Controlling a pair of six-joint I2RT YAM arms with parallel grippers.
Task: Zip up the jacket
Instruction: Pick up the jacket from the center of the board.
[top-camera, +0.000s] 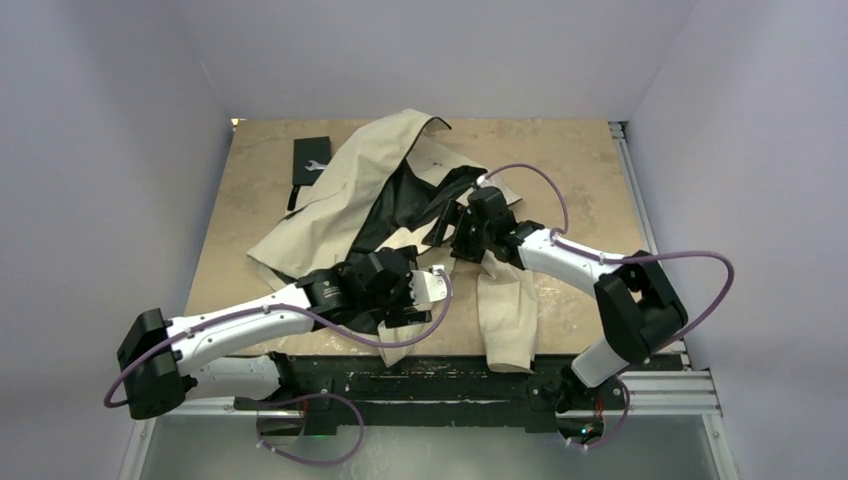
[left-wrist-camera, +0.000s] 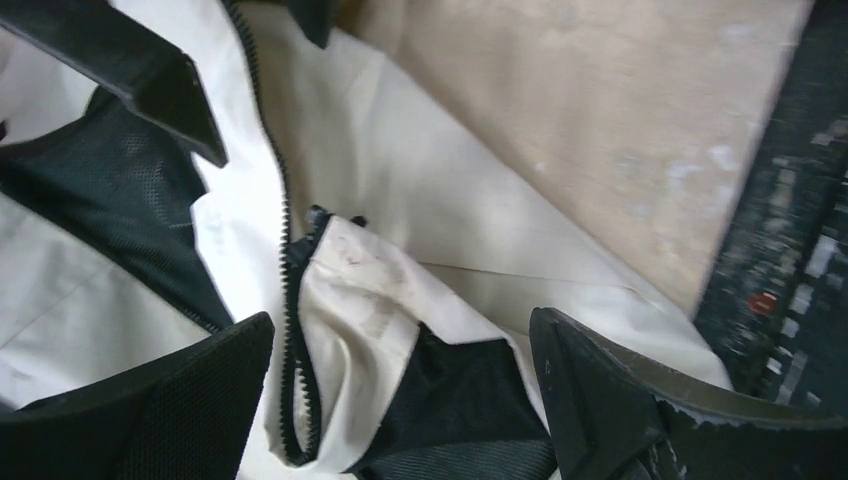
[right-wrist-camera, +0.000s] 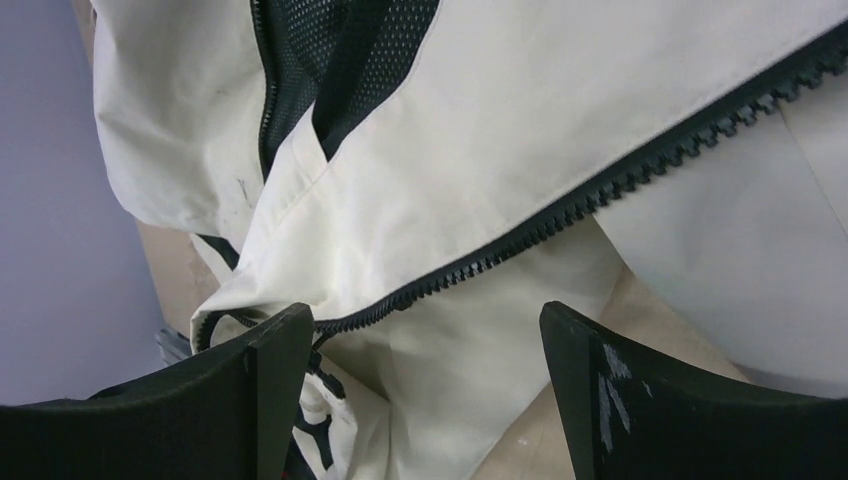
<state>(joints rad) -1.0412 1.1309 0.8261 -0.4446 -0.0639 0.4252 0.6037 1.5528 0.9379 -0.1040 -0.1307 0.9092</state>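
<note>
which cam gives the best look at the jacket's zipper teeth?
Right wrist: the zipper teeth run large and sharp across the frame. Left wrist shows a smaller, curling stretch. Top external shows the whole jacket, teeth too small to see.

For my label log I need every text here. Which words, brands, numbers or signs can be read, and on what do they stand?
No word or number can be read.
Black flat box: a white sign, perhaps a wrench, too small to be sure.
Jacket: dark marks by the lower left edge of the right wrist view, partly hidden, unreadable.
</note>
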